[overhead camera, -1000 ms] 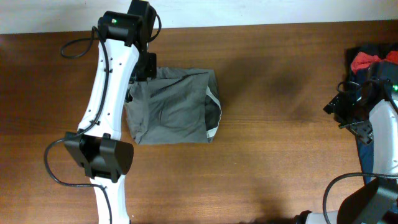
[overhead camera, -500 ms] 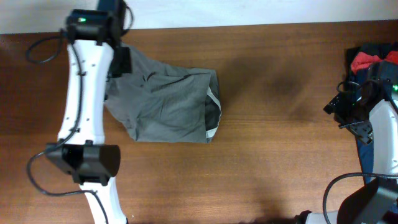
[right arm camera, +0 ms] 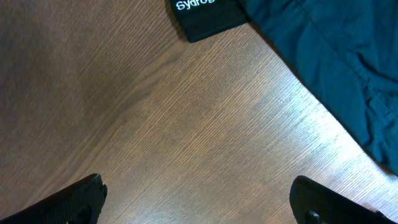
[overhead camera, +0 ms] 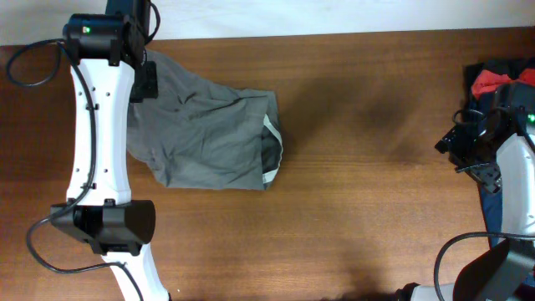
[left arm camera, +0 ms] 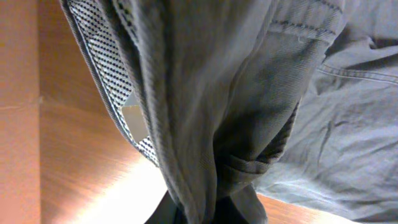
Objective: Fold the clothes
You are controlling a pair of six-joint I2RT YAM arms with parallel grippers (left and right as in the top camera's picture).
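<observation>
Left tool at the counter's far-left edge, clamped on a raised fold of the crumpled grey-olive cotton garment, garment lying left of centre on the brown wooden counter, right tool fingers apart over bare wood, beside a navy-blue cloth garment

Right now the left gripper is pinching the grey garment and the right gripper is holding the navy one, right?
Not quite. The left gripper does pinch the grey garment, but the right gripper holds nothing: the right wrist view shows it open over bare table, the navy garment beside it.
</observation>
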